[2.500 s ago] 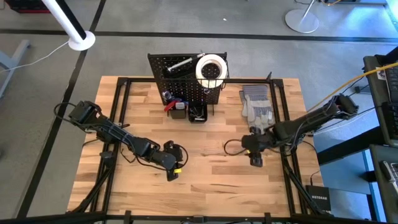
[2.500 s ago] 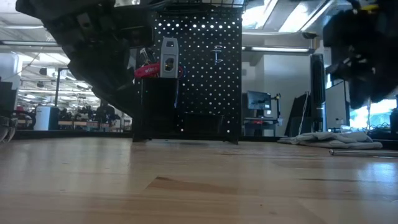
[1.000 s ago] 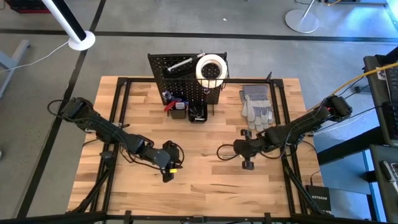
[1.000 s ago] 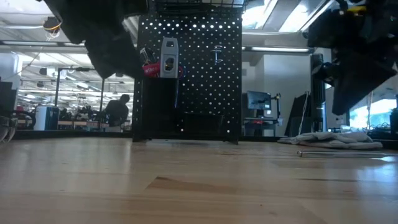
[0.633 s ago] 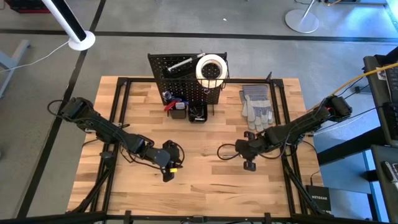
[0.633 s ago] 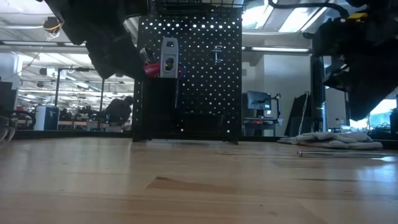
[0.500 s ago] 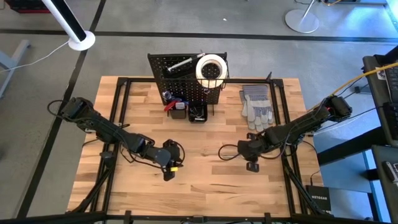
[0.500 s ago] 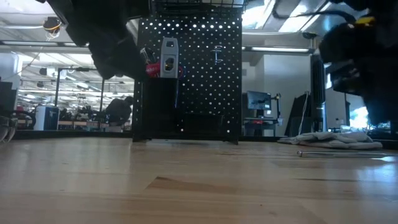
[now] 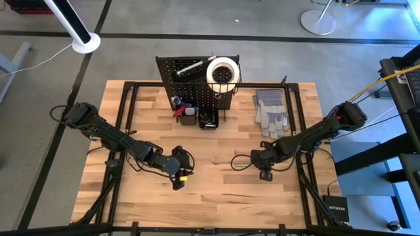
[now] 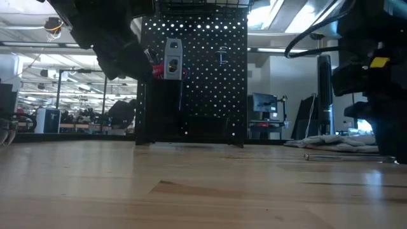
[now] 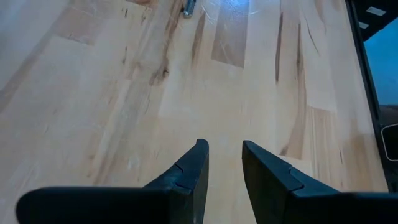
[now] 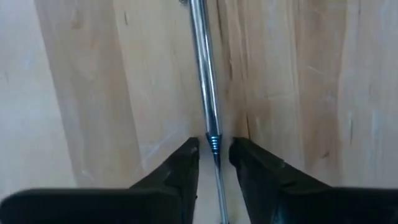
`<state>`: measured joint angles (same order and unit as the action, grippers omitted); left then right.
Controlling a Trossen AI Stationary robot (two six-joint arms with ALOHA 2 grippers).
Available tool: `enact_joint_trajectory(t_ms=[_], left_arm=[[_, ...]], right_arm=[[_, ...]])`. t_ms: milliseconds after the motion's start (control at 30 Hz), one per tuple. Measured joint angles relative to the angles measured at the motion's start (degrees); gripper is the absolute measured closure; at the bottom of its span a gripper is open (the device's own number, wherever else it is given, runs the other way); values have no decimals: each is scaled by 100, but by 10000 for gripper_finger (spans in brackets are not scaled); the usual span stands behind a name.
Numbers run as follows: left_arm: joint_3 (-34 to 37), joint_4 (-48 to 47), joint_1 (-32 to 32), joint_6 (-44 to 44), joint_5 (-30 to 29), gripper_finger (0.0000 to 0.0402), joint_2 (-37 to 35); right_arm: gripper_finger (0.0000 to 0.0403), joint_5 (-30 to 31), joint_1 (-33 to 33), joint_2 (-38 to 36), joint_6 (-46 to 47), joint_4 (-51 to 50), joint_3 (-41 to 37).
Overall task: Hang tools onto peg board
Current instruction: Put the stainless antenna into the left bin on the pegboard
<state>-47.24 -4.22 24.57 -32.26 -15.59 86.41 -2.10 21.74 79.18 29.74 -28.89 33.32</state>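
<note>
**Right gripper straddles the last loose tool**

The right gripper (image 12: 213, 152), fingers narrowly parted around a silver metal tool (image 12: 203, 81) lying on the table (image 9: 216, 190), seems poised to grasp. Beyond, the left gripper (image 11: 222, 163) hovers slightly open, empty. Farthest, the peg board (image 9: 190, 82) awaits.

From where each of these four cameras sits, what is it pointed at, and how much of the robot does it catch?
High view: above the table, looking straight down; both arms, peg board, gloves.
Low view: at tabletop height, facing the peg board; arms enter from above.
Left wrist view: on the left arm, looking past the left gripper at bare wood.
Right wrist view: right gripper straddling a silver metal tool.
Shared: high and low views both show the peg board.
</note>
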Motion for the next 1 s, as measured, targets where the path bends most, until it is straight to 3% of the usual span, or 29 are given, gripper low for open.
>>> enact_joint_trajectory(t_ms=[267, 500, 1000], left_arm=[[0, 16, 3, -14, -13, 315, 4], [0, 21, 3, -28, -13, 315, 4], [0, 79, 69, -175, -33, 315, -7]], right_arm=[[389, 197, 11, 362, -97, 57, -4], [397, 252, 11, 251, -165, 231, -37], [402, 726, -4, -957, -469, 1157, -43]])
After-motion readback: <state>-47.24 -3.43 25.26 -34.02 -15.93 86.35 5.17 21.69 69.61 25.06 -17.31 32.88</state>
